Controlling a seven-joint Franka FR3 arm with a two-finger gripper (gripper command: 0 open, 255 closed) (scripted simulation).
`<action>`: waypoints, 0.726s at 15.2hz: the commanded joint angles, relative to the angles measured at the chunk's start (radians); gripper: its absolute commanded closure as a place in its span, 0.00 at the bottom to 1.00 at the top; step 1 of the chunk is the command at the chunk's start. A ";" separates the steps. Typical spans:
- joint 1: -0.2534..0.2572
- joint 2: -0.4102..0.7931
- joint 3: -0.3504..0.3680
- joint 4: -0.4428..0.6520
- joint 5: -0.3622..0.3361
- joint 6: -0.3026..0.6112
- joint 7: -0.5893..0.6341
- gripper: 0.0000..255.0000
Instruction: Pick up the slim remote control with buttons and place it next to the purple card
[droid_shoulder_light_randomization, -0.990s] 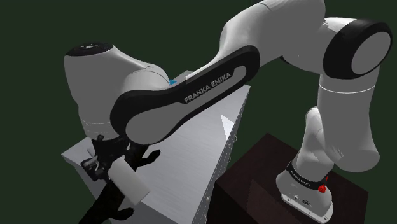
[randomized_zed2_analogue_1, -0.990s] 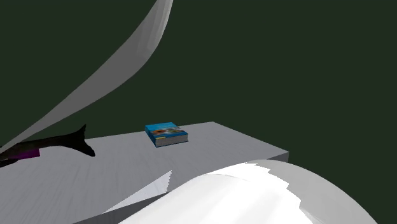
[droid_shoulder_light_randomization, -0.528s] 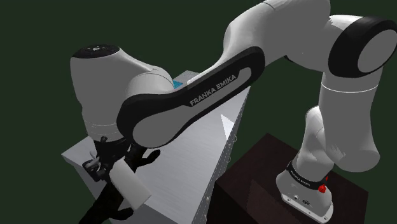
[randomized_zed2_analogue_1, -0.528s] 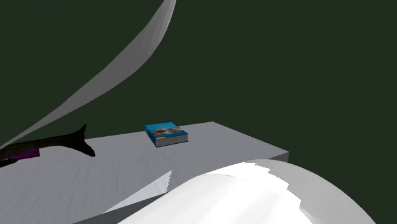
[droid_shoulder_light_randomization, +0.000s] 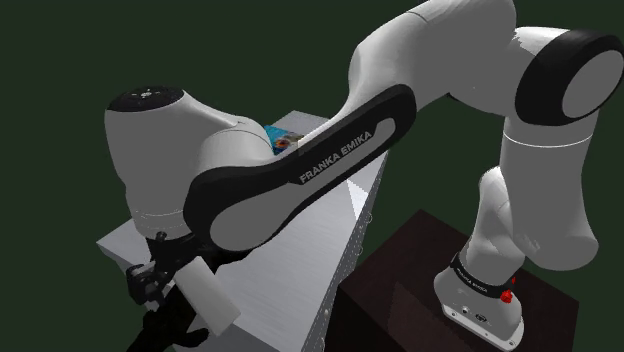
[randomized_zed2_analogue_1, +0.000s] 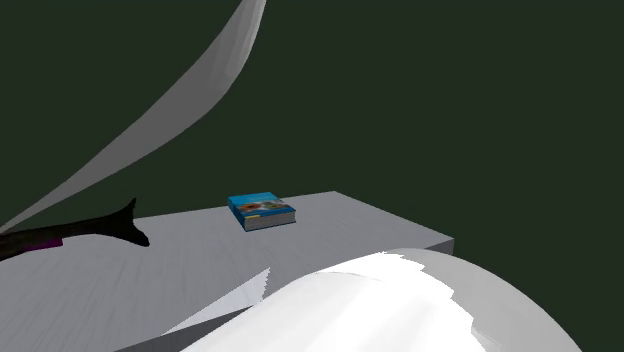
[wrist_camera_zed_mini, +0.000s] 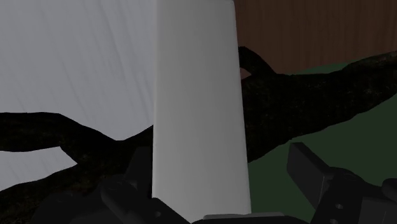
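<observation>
Change: against a second ago, the hand has sunk toward 7 o'clock in the shoulder view. The forearm (droid_shoulder_light_randomization: 300, 170) has rolled, baring more of the blue book (droid_shoulder_light_randomization: 283, 140) just off centre toward 11 o'clock.
Remote: the slim remote control (wrist_camera_zed_mini: 200, 108) is drawn as a plain white slab with no buttons showing. It has barely shifted and sits tilted at 7 o'clock in the shoulder view, by the table (randomized_zed2_analogue_1: 350, 225) corner. It crosses a black branch-like shape (randomized_zed2_analogue_1: 105, 225). Whether it rests on that shape or on the table, I cannot tell.
Claw: the gripper (wrist_camera_zed_mini: 222, 168) has its fingers spread. One finger (wrist_camera_zed_mini: 137, 172) is hard against the remote's long edge and the other (wrist_camera_zed_mini: 310, 168) stands clear of it, so the slab lies between them unclasped.
Card: the purple card (randomized_zed2_analogue_1: 45, 241) is a thin sliver at 9 o'clock in the second exterior view, mostly under the black shape. It looks thinner than a second ago.
Meaning: the remote staying put while the hand moves suggests it is about to be grasped. No view shows remote and card together, so how near they lie is unconfirmed.
Writing: "FRANKA EMIKA" runs in white capitals along the black forearm band. A ring of small white lettering circles the arm's base above the stand (droid_shoulder_light_randomization: 400, 290), at 4 o'clock, too small to read. The book's cover carries a picture but no legible title.
</observation>
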 joint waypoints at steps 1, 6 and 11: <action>-0.019 0.088 -0.013 0.018 0.008 -0.023 -0.034 0.00; -0.023 0.036 -0.005 0.072 0.028 -0.127 -0.047 0.00; -0.024 0.036 -0.005 0.072 0.028 -0.127 -0.047 0.00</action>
